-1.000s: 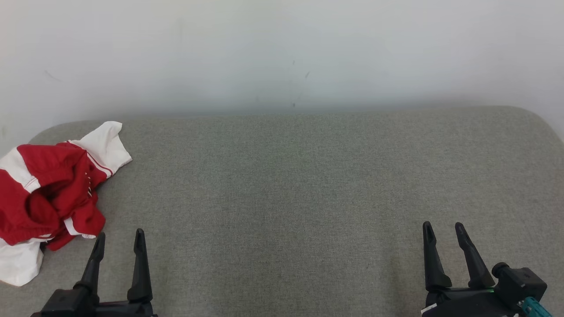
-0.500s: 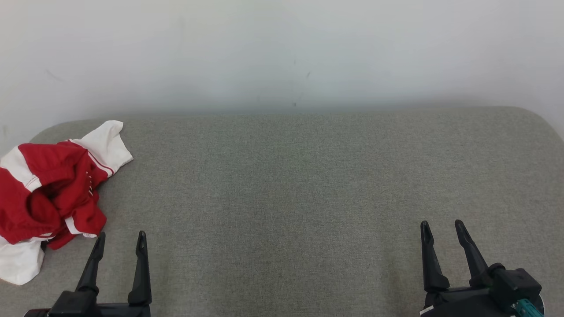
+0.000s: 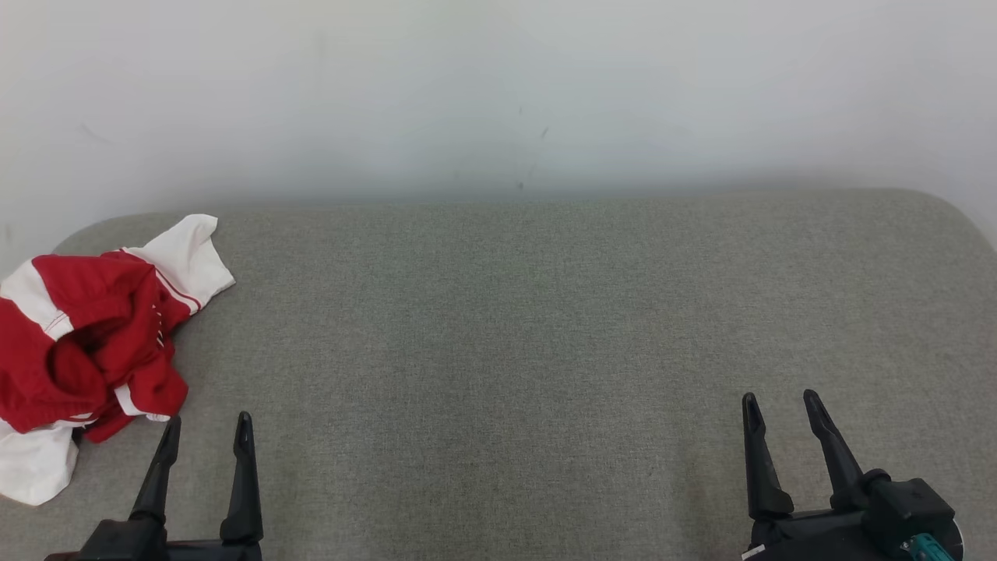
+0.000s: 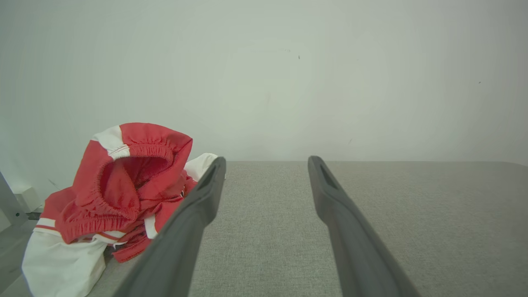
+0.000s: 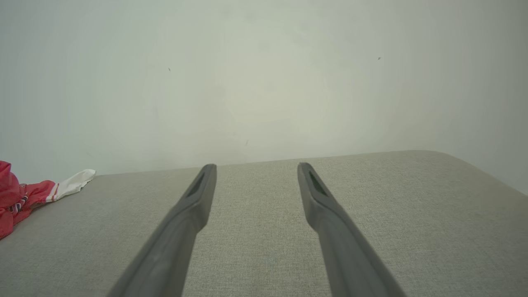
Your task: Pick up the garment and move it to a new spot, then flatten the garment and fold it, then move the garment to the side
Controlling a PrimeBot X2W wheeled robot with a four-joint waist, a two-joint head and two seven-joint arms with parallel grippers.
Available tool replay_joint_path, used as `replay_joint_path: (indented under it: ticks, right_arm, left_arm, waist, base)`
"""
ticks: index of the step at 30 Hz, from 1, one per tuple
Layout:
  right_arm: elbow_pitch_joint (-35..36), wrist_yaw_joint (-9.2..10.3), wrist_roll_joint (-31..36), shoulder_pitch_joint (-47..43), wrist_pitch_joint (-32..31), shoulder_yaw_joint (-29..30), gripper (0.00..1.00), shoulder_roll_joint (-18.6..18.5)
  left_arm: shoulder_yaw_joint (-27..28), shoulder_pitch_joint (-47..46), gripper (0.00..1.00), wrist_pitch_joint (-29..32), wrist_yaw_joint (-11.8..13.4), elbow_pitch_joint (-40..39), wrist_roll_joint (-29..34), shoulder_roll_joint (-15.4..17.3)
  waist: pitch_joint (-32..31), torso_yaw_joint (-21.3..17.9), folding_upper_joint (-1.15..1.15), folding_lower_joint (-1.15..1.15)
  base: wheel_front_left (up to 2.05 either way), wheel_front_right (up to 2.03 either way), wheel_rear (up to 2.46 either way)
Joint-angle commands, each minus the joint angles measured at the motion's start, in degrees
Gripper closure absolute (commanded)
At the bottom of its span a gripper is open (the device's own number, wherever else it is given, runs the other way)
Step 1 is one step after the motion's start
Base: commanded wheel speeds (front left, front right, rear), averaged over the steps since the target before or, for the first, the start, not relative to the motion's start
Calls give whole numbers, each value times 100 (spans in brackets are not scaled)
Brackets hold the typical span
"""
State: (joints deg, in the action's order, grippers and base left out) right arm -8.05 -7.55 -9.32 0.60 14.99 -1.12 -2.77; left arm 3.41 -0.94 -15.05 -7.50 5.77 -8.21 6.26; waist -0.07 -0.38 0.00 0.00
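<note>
The garment (image 3: 93,343) is a crumpled red and white heap at the left end of the grey padded surface (image 3: 530,335). In the left wrist view the garment (image 4: 123,185) bulges up left of the fingers, its elastic waistband facing the camera. My left gripper (image 3: 206,425) stands open just right of the heap's near corner, apart from it, nothing between its fingers. My right gripper (image 3: 779,401) is open and empty at the lower right, far from the cloth. The right wrist view catches the garment (image 5: 24,196) at its left edge.
A pale wall (image 3: 498,93) rises right behind the padded surface. The surface's rounded corners (image 3: 954,214) show at the back right and back left. In the left wrist view a grey frame part (image 4: 8,204) stands left of the heap.
Both grippers have stayed in place near the bottom edge of the head view. The garment lies as before.
</note>
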Motion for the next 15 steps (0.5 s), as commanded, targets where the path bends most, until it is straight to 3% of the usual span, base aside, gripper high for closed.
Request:
replay_joint_path:
  ticks: [1, 15]
  right_arm:
    - [4, 12, -52, -38, 30, -6, 0, -18]
    - [-45, 12, -220, -40, 30, -11, 0, -18]
  left_arm:
    - [18, 32, 0, -20, 8, 47, -86, 13]
    - [-55, 93, 0, -20, 5, 194, -273, 80]
  waist:
    - [-7, 6, 0, 0]
    - [-31, 15, 0, 0]
  base:
    - [0, 0, 0]
    - [0, 0, 0]
